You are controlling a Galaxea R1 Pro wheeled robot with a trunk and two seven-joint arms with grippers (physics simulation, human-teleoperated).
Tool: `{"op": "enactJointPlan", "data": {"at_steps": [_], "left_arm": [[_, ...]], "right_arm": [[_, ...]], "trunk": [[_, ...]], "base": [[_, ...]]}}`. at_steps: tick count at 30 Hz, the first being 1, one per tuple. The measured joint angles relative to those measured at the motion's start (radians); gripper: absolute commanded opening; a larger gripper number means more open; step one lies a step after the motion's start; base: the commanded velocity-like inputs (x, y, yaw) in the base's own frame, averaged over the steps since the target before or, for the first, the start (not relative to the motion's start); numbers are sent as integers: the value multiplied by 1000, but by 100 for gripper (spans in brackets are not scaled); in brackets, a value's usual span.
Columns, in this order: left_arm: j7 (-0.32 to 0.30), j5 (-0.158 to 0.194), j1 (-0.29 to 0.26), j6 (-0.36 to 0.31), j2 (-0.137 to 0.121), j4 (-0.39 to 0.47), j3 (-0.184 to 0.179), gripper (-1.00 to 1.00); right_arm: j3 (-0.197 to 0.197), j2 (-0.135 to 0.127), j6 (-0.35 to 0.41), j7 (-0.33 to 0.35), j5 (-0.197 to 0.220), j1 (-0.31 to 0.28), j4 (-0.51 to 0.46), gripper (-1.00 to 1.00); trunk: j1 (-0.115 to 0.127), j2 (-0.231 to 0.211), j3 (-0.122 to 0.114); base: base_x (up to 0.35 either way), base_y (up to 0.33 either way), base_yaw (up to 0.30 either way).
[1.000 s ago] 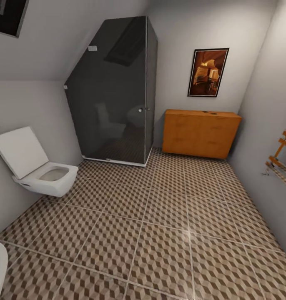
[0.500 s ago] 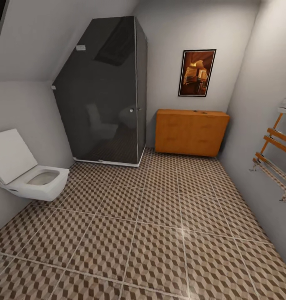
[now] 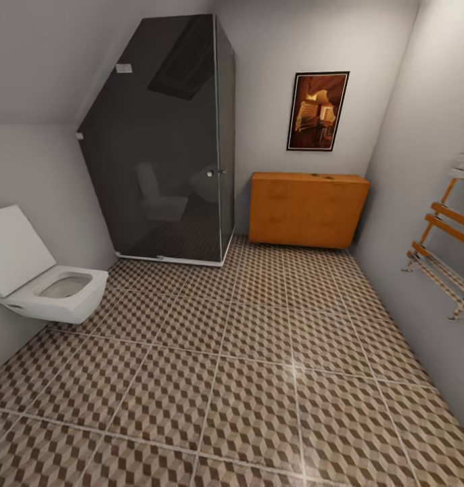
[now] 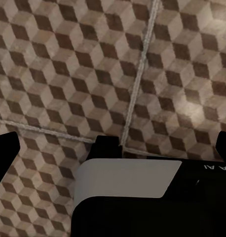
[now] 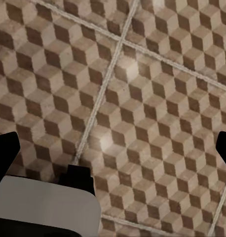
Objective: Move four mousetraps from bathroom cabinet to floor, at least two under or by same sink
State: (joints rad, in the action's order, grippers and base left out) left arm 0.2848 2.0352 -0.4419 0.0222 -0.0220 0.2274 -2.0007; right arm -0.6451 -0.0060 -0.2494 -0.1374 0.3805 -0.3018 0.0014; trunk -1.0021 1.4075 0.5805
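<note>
Left gripper (image 4: 113, 148): I am seeing its two dark fingertips sitting far apart at opposite edges of the left wrist view, so the jaws are spread wide and holding nothing.
Right gripper (image 5: 113, 148): I am reading the same here, two dark fingertips at opposite edges of the right wrist view, spread wide with nothing between them.
Bathroom floor (image 3: 259, 379): I am looking at cube-patterned tiles in brown, beige and cream with pale grout; it is lying beneath both grippers, and one grout crossing is showing past each pair of fingers.
Mousetraps: I cannot tell where they are; I am making out two small dark marks on top of the cabinet, too small to identify.
Cabinet (image 3: 306, 210): I am counting one, orange wood, standing against the far wall, well ahead of both grippers and toward the right gripper's side.
Picture (image 3: 318, 111): one dark-framed print is hanging on the wall above the cabinet.
Shower (image 3: 164, 142): one dark glass enclosure is standing just beside the cabinet, far ahead on the left gripper's side.
Toilet (image 3: 49, 287): one white, square, wall-hung, with its lid up, well off beyond the left gripper's side.
Towel rack (image 3: 448, 253): one chrome rack is fixed to the wall beyond the right gripper's side.
</note>
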Motion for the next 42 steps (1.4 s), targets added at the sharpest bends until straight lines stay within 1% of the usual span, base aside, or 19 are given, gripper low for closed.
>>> {"op": "enactJointPlan", "data": {"at_steps": [20, 42], "left_arm": [[0, 0, 0, 0, 0, 0, 0, 100], [0, 0, 0, 0, 0, 1, 0, 100]], "right_arm": [[0, 0, 0, 0, 0, 0, 0, 100], [0, 1, 0, 0, 0, 0, 1, 100]], "trunk": [[0, 0, 20], [0, 0, 22]], "base": [[0, 0, -223], [0, 0, -285]]}}
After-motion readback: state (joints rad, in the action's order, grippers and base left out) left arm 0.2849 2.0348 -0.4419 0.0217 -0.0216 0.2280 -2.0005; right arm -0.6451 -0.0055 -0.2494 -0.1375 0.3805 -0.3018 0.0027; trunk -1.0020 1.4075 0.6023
